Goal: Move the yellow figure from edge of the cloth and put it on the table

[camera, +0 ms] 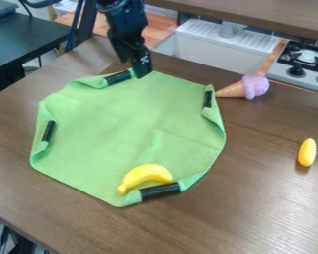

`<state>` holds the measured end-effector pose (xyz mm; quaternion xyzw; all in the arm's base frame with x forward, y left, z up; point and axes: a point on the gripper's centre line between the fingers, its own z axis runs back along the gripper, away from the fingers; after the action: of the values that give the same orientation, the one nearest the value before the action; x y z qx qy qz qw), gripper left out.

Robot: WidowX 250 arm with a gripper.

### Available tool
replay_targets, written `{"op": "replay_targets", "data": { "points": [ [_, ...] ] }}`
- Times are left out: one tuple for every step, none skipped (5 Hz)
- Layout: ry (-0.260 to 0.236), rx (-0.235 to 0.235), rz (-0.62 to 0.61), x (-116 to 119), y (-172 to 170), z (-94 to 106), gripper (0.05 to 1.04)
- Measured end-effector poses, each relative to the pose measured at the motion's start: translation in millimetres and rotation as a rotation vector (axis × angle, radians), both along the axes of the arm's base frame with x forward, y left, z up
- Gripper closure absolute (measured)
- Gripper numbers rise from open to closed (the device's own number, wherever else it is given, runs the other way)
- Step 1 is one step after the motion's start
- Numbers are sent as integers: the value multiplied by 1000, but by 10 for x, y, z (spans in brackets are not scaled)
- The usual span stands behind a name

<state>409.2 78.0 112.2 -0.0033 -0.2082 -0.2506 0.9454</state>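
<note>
In the camera view, the black gripper hangs over the far edge of the green cloth, with its tips pointing down, and I cannot tell if its jaws are released or clenched. Just beside the jaws, on their left, one black band sits on a folded part of the cloth; three similar ones lie farther from them, along the other edges. Toward the camera from the jaws, across the cloth, there is a yellow banana, resting near the close edge and just beside the band there. Well apart from the jaws, to their right and nearer to the camera, a yellow oblong piece lies directly on the brown table. Which of these two is the yellow figure, I cannot tell. Also to the right of the jaws, a toy ice cream cone lies on the table, with its pointed end at the cloth's edge
</note>
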Motion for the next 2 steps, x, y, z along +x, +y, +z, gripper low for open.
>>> {"op": "replay_targets", "data": {
  "points": [
    [56,-2,-31,-163,-81,-152,83],
    [53,22,-93,-324,-222,-110,83]
  ]
}}
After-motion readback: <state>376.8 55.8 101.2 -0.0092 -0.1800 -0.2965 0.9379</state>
